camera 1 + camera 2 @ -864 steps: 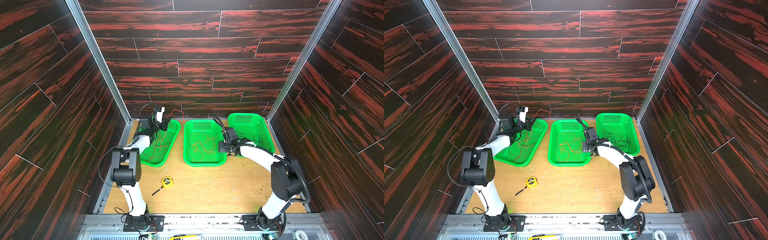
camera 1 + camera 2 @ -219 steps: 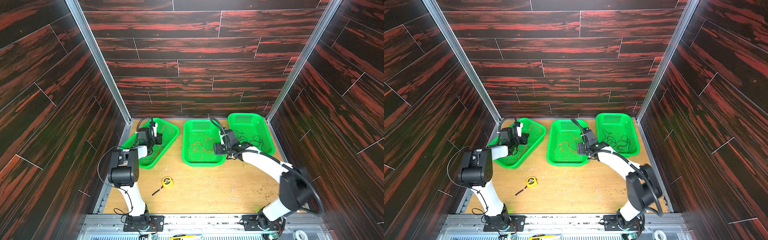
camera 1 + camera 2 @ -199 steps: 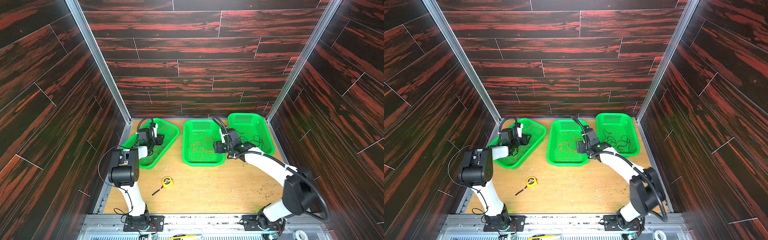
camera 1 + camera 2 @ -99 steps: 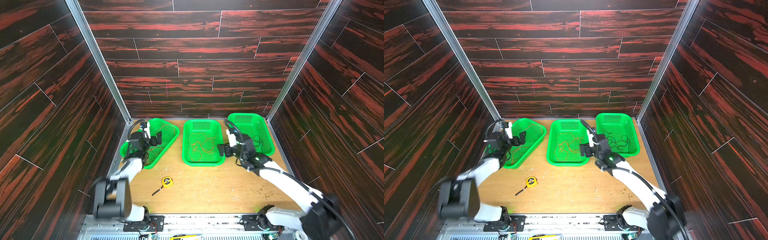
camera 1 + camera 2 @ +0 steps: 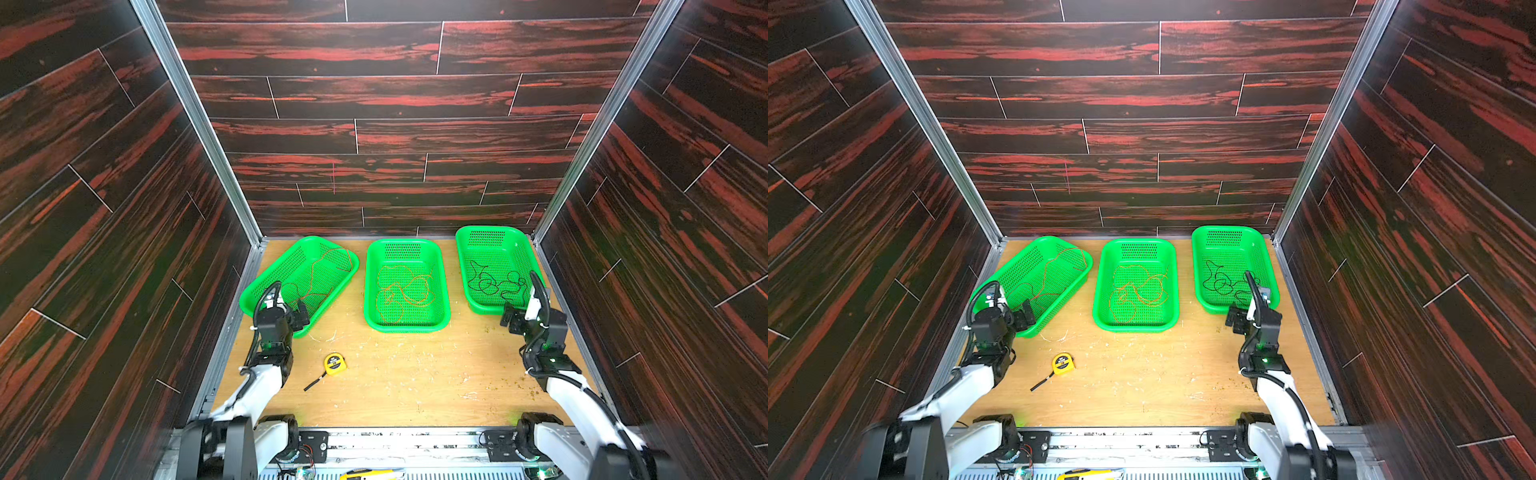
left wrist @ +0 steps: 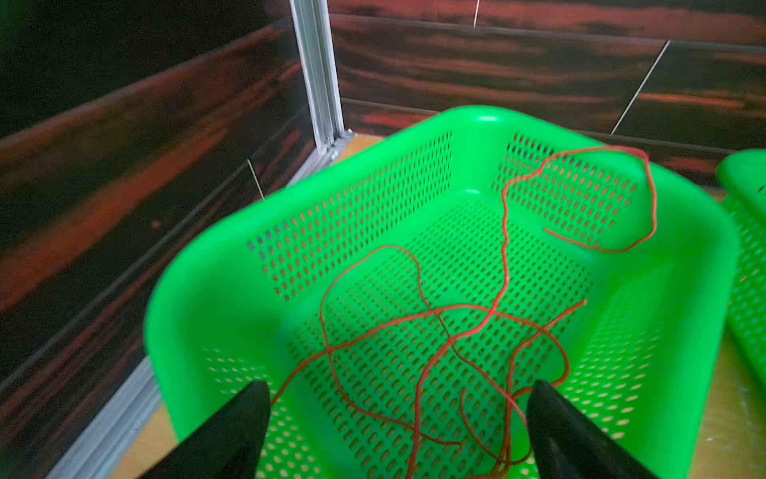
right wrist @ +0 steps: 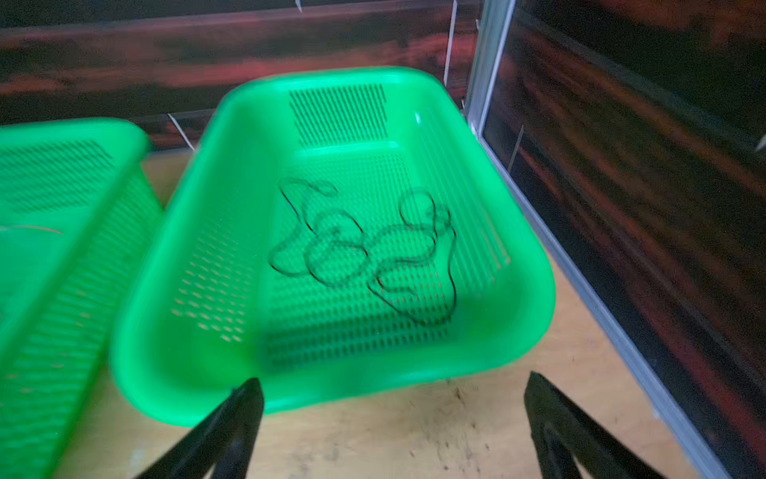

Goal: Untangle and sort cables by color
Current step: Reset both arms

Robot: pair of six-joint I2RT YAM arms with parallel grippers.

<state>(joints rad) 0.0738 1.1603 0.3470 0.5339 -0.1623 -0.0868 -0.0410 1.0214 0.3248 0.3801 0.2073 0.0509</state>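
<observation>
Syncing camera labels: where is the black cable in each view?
Top view: black cable in the rightmost basket.
Top view: again in the rightmost basket, cable at.
Left wrist: not in it.
Right wrist: in that basket, cable at, by the metal corner post.
Shared landmark (where cable shows): that corner post.

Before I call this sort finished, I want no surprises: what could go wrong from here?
1. A loop of the red cable arches up at the far rim of the left basket; a nudge could tip it out.
2. The open left gripper sits over loose red strands at the near end; pulling away might snag them.
</observation>
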